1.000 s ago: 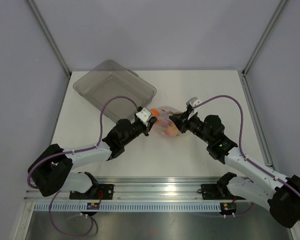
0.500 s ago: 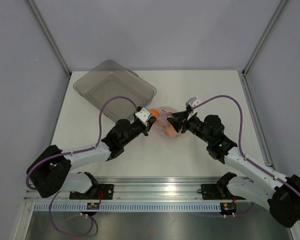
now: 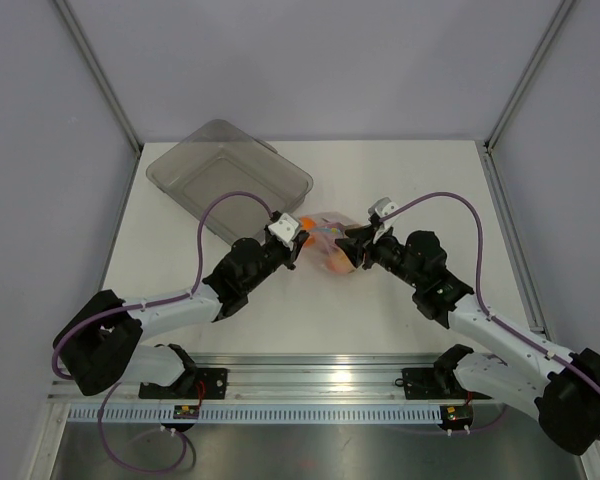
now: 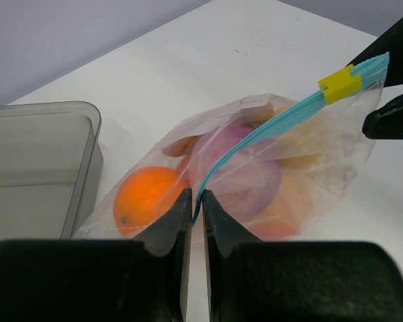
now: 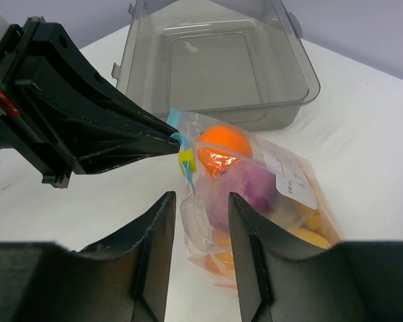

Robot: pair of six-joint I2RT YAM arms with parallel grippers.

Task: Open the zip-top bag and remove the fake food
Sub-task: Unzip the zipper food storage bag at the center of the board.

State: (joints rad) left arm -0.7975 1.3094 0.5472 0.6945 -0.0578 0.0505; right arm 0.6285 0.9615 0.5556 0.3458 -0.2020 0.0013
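Note:
The zip-top bag lies at the table's middle between both arms, its teal zip strip carrying a yellow slider. Inside show the fake food: an orange ball, a purple piece and yellow-orange bits. My left gripper is shut on the zip strip's near end. My right gripper stands open at the bag's other side, its jaws apart around loose plastic just below the slider, not pinching it.
A grey translucent tray sits at the back left, close behind the bag, with nothing in it. Metal frame posts rise at the table's rear corners. White tabletop stretches to the right.
My right gripper has opened and is now closing around the bag just below the slider. The left gripper keeps its hold and the bag has barely shifted.

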